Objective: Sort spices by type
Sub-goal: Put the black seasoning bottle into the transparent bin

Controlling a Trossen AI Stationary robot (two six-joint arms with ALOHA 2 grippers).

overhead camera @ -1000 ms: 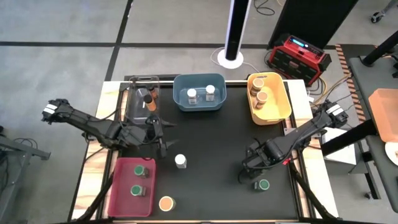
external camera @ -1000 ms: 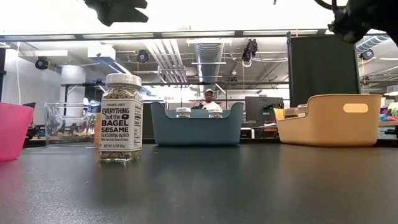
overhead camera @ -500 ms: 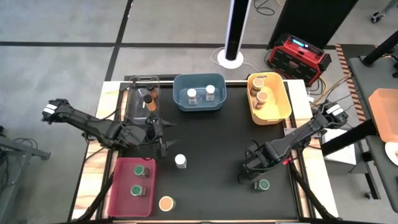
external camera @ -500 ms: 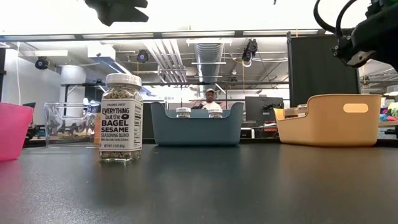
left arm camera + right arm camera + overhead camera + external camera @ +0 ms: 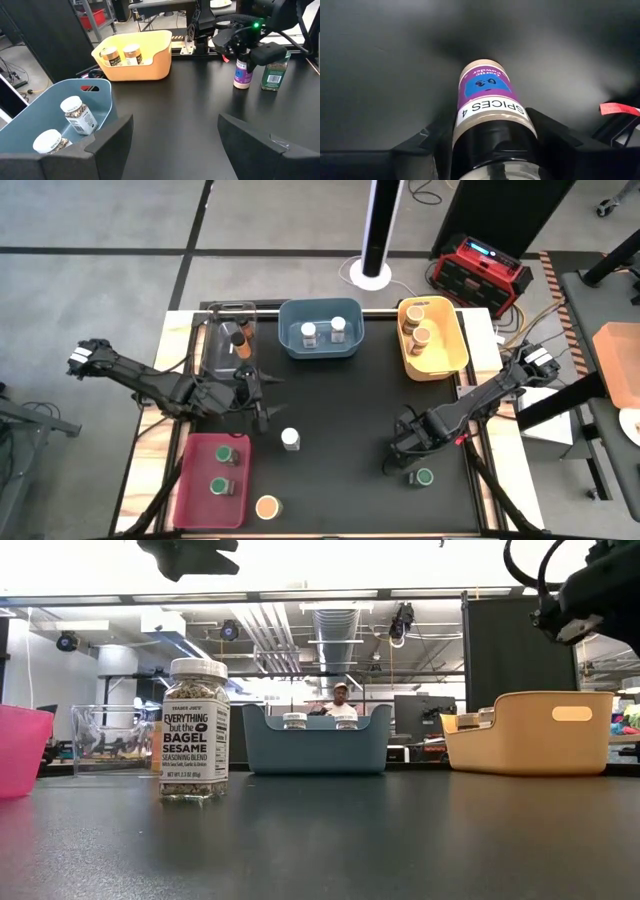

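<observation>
Here we start at the left: the left gripper [image 5: 262, 395] hangs with its fingers spread wide and empty, between the clear bin [image 5: 229, 345] and the red bin [image 5: 213, 480], which holds two green-lidded jars [image 5: 224, 471]. A tan-lidded jar [image 5: 267, 507] stands just right of the red bin, a white-lidded bagel seasoning jar [image 5: 195, 728] mid-table. Farther off, the blue bin [image 5: 320, 328] holds two jars, the yellow bin [image 5: 432, 336] two more. At the right, the right gripper [image 5: 401, 448] has its fingers either side of a purple-labelled jar [image 5: 490, 107], clamping it. A green-lidded jar [image 5: 424, 477] stands beside it.
</observation>
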